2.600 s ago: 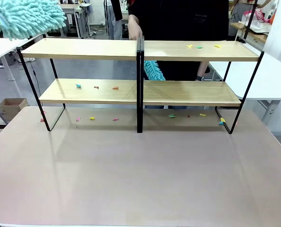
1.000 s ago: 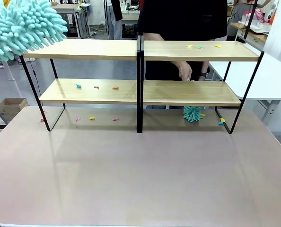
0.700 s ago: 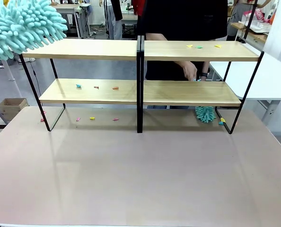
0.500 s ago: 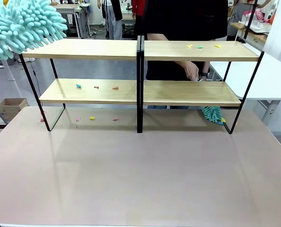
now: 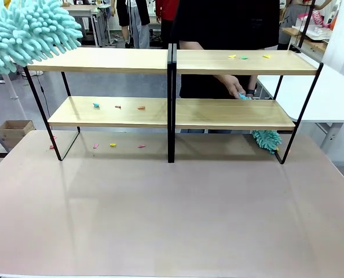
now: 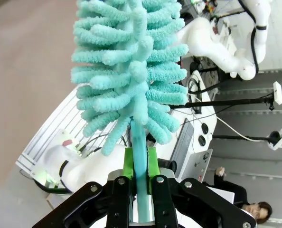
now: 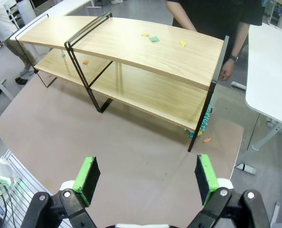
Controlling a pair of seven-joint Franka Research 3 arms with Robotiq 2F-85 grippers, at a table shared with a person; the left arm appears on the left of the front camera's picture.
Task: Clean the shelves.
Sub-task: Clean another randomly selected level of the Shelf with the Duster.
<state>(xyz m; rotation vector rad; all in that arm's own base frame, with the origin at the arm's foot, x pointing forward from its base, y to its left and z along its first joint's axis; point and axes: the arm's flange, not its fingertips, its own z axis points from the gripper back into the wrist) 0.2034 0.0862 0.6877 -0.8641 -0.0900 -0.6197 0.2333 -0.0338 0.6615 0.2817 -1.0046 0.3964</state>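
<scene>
Beside light-wood shelves (image 5: 102,59), shaggy teal duster (image 5: 27,30)

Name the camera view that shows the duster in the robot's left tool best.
The left wrist view: it shows the teal chenille duster nearly whole, its handle clamped between the green pads of the left tool. The front view catches just part of the fluffy head at the top left corner, cut by the picture's edge.
</scene>
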